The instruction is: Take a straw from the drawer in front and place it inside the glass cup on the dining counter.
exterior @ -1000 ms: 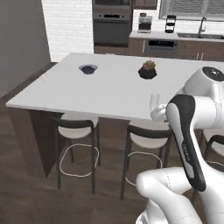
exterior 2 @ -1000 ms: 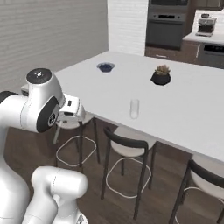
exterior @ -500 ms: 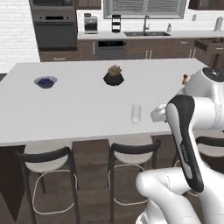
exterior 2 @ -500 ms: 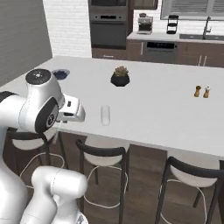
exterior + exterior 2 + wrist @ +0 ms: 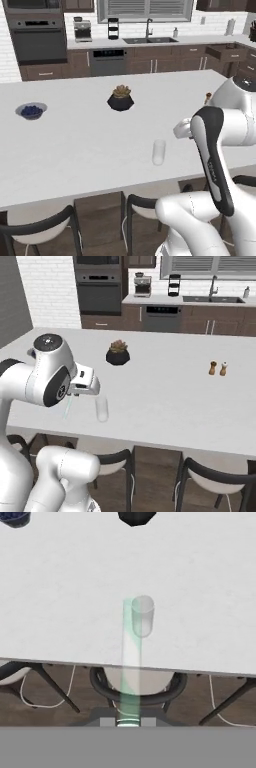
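Glass cup (image 5: 158, 151) on dining counter (image 5: 75, 145); plant (image 5: 120, 98) behind

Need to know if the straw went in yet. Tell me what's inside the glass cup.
The glass cup on the dining counter looks empty through its clear wall. The straw is outside it, held upright in the shut gripper, its upper end overlapping the cup in the hand view.

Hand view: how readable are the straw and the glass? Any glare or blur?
Hand view: straw see-through, pale green, soft-edged; glass faint against white counter, no glare. Right base view: the glass barely stands out. Left base view: same, only a weak outline.
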Tool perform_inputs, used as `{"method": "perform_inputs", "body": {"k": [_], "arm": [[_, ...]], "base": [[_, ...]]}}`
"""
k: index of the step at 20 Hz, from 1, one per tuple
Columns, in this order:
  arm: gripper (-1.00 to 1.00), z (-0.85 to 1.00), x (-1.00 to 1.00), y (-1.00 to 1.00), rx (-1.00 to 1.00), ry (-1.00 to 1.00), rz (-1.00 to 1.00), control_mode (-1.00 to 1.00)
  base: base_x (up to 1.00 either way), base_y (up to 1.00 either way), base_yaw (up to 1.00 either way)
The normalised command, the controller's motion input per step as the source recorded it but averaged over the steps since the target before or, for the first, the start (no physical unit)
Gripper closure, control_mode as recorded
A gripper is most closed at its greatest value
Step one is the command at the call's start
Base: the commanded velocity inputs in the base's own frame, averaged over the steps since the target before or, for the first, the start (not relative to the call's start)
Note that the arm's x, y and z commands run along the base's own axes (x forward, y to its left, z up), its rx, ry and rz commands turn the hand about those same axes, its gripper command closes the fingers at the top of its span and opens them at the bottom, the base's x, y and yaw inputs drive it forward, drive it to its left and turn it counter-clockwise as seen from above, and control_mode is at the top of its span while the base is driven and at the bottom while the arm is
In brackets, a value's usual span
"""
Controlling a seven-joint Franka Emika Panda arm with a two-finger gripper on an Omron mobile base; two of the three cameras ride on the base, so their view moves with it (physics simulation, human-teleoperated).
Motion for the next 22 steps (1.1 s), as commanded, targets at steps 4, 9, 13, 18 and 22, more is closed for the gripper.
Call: {"method": "perform_inputs", "body": {"k": [4, 9, 13, 18, 22], "arm": [[1.0, 0.0, 0.0, 0.0, 0.0, 0.0, 0.0, 1.0], [1.0, 0.23, 0.08, 0.03, 0.0, -0.1, 0.01, -1.0], [1.0, 0.45, 0.0, 0.0, 0.07, -0.39, 0.2, -1.0], [1.0, 0.22, 0.0, -0.05, 0.09, -0.44, 0.35, -1.0], [1.0, 0.06, 0.11, -0.05, 0.12, -0.35, 0.39, -1.0]], "base": [[0.94, 0.42, -0.12], [0.22, 0.12, -0.02], [0.0, 0.0, 0.0], [0.0, 0.0, 0.0], [0.0, 0.0, 0.0]]}}
